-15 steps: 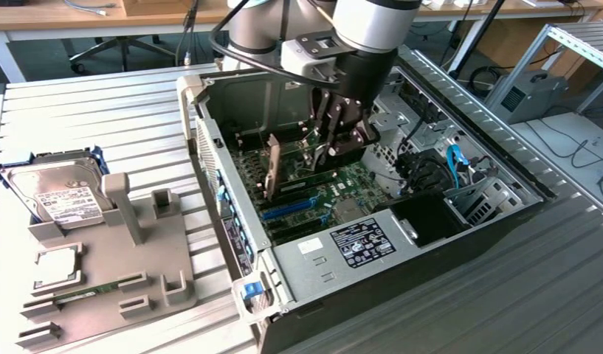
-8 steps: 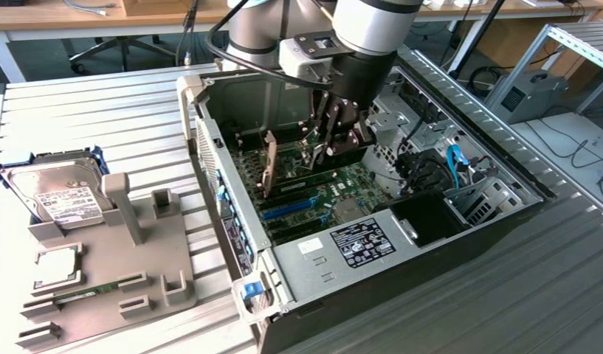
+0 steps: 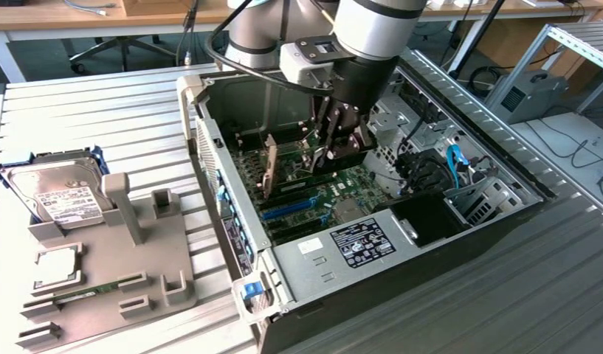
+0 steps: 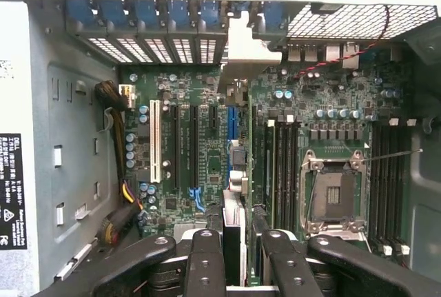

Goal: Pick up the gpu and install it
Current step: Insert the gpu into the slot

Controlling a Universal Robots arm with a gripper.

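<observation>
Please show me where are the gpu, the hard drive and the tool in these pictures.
gpu (image 4: 233,231): wrist view, top edge of the card between the fingers.
hard drive (image 3: 57,193): exterior view, its white label.
tool (image 3: 333,151): exterior view, between its fingertips inside the case.

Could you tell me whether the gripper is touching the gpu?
Touching: in the wrist view the gripper has its fingers closed on either side of the gpu, seen edge-on above the motherboard.
</observation>
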